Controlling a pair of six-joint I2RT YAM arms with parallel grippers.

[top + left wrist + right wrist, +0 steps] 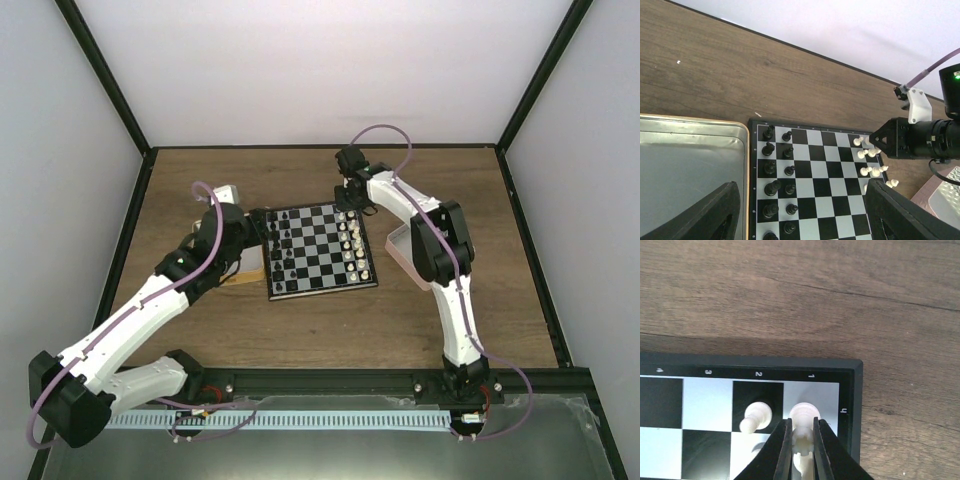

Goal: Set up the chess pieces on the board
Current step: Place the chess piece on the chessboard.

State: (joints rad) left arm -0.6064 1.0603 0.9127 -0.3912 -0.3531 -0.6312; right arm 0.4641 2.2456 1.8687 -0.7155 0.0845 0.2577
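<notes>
Tabletop; right gripper tight on piece

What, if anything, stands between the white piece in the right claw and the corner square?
Nothing visible. The right claw grips the white piece right over the light corner square; the neighbouring white pawn stands on the next square, apart.

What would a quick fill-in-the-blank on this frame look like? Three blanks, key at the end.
1. The right gripper is shut on a ____ chess piece.
2. The left gripper stands ____, holding nothing.
3. Seen from above, the black pieces stand on the ____ side of the board.
Missing words: white; open; left.
</notes>
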